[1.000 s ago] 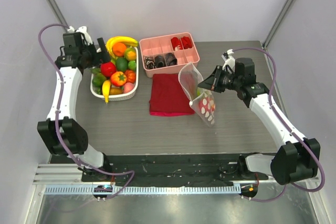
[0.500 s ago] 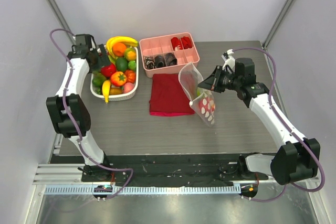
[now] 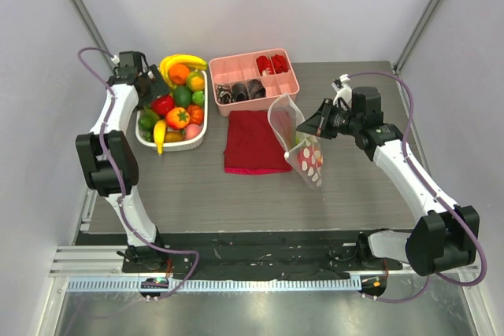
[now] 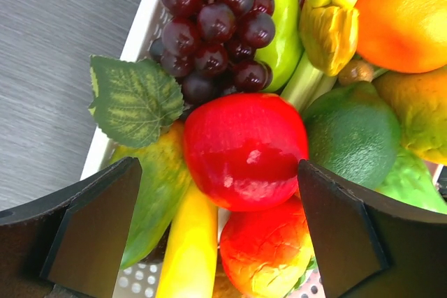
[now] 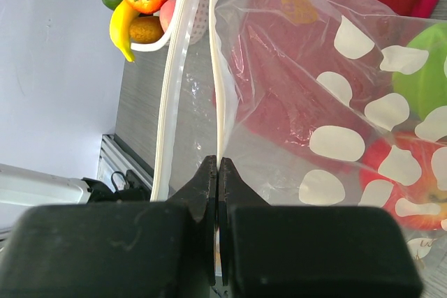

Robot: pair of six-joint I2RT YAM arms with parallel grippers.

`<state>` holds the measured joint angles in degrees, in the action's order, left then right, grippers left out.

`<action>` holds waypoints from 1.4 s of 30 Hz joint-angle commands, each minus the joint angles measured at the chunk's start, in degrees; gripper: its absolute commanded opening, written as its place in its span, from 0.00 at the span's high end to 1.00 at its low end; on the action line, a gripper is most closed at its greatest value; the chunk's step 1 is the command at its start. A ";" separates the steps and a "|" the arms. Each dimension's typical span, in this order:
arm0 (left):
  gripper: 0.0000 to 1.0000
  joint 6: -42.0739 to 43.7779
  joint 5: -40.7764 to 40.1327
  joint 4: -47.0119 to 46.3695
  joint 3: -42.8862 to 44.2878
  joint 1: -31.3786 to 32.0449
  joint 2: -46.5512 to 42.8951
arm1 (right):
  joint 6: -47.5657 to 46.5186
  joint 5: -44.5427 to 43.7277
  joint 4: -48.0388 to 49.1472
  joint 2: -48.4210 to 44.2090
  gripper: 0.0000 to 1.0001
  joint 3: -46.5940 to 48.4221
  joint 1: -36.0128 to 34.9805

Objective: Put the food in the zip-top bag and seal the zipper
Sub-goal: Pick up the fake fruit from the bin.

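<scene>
While the right gripper [image 3: 309, 126] stays out of the fruit, pinched tight on the zipper [image 5: 221, 82] of the dotted zip-top bag [image 3: 302, 145], the left gripper [image 3: 152, 84] hovers over a white basket [image 3: 175, 147] of toy fruit at the far left of the grey table [image 3: 236, 194]. Its jaws are spread wide and grip nothing. From the left wrist, a glossy red fruit [image 4: 244, 151] sits between the two dark fingers [image 4: 98, 228], with a bunch of dark grapes [image 4: 216, 26] beyond it and a lime [image 4: 353, 134] at its side. The bag stands with its open mouth lifted and its lower end on the table. A green fruit [image 5: 427, 61] and a red apple [image 5: 412, 172] show through the plastic. The bag is beside the right edge of a dark red cloth [image 3: 252, 143], which lies in front of a pink divided tray [image 3: 293, 84].
</scene>
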<state>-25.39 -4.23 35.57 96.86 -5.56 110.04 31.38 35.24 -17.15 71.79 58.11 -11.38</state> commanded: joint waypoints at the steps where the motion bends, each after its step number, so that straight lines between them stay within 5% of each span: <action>1: 0.02 -2.56 -0.25 -3.58 0.87 0.38 0.79 | -0.88 0.09 2.64 0.02 0.99 0.08 0.30; 9: 0.04 -4.06 -0.17 -4.02 2.10 0.47 3.43 | -1.14 0.35 2.82 0.46 0.99 0.16 0.22; 20: 0.39 -3.53 0.80 -2.79 2.63 0.46 -2.63 | -1.58 0.35 2.91 1.16 0.99 0.34 0.30; 31: 0.47 -1.33 -0.79 -0.42 7.11 1.78 -13.70 | -1.05 0.53 3.00 1.07 0.99 0.60 0.30; 38: 0.45 -1.16 7.74 -1.73 8.87 13.63 -17.66 | -1.40 0.26 3.00 1.07 0.99 0.78 0.30; 42: 0.44 0.16 9.15 -3.92 7.56 27.40 -19.16 | -1.84 -0.26 2.73 0.90 0.99 0.52 0.30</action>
<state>-27.38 0.73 34.81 104.66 10.98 93.03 30.46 35.24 -16.69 73.14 58.06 -11.38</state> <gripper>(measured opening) 0.724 0.023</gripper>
